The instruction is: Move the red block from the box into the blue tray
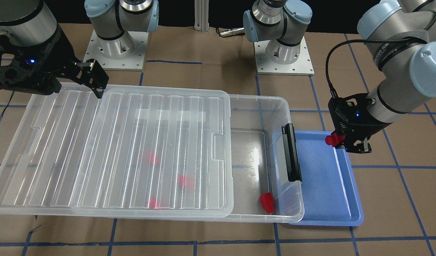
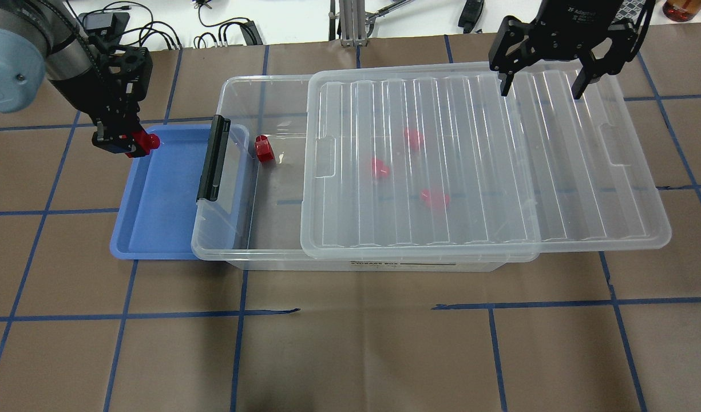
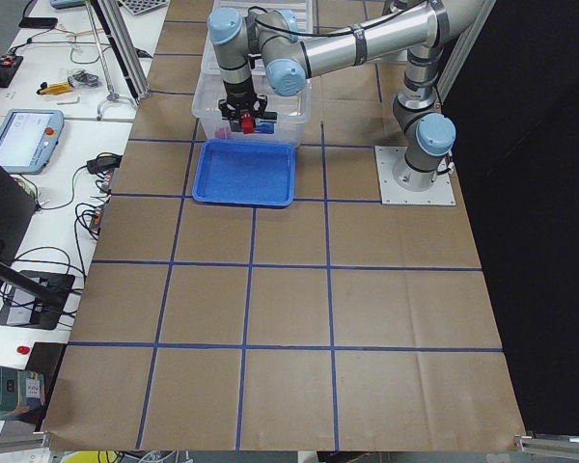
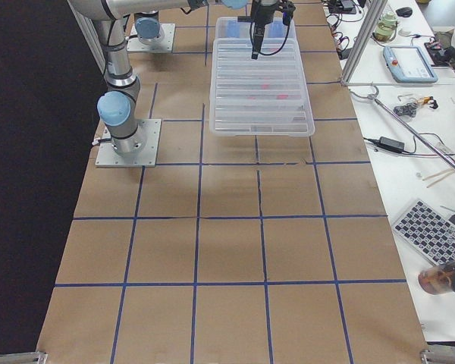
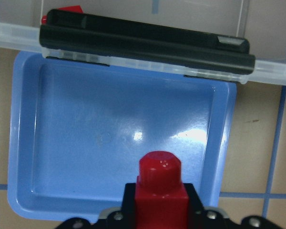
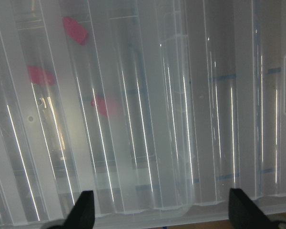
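My left gripper (image 2: 124,143) is shut on a red block (image 2: 146,142) and holds it above the far corner of the blue tray (image 2: 155,229). In the left wrist view the block (image 5: 159,186) points over the bare tray (image 5: 86,143). The clear box (image 2: 236,91) stands beside the tray, its black latch (image 2: 213,157) over the tray's edge. Its ribbed lid (image 2: 556,171) is slid aside. One red block (image 2: 264,149) lies in the uncovered end. Three more blocks (image 2: 380,167) show blurred under the lid. My right gripper (image 2: 542,86) is open and empty above the lid's far edge.
The slid lid (image 1: 43,160) overhangs the box on my right side. The two arm bases (image 1: 114,49) stand behind the box. Brown table paper with blue tape lines (image 2: 350,343) lies all around. The tray's rim on my right lies close to the box.
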Robot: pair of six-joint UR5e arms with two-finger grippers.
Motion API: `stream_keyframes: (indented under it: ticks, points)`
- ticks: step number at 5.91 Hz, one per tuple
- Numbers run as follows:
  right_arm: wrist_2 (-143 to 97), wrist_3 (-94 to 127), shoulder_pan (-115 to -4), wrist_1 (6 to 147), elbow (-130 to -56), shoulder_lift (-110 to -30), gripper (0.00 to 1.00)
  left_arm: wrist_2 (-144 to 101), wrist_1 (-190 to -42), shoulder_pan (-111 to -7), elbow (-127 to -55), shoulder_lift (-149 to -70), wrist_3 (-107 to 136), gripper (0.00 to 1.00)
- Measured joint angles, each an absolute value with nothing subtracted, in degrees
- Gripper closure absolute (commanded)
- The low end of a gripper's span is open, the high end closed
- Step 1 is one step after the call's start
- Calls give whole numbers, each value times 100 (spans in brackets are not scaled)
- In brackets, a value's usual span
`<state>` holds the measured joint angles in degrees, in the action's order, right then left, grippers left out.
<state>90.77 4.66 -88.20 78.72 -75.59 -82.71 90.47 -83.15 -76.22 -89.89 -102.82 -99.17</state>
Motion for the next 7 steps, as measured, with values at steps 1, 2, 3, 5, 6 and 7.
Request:
stream_keyframes:
  ticks: [1, 2, 3, 5, 6, 7]
  points:
    - [9079, 9, -8561, 7902, -7559, -8268, 0, 9054, -8089, -7598, -9102, -10452, -10118, 96]
    - [9071, -741, -8157, 7937, -7559, -8250, 0, 9062, -7708, -7590, -9265, -10663, -10326, 96]
    - [9065, -1541, -7726, 8001, -7560, -8216, 0, 9067, -7290, -7589, -9484, -10853, -10442, 96]
    - [9194, -2390, -7085, 8316, -7570, -8062, 0, 9063, -6186, -7588, -10159, -11172, -10503, 94]
    - [9375, -2573, -6823, 8544, -7604, -7954, 0, 9062, -5771, -7579, -10395, -11273, -10503, 91]
    - [9507, -2751, -6558, 8876, -7729, -7842, 0, 9059, -5531, -7569, -10518, -11385, -10498, 53]
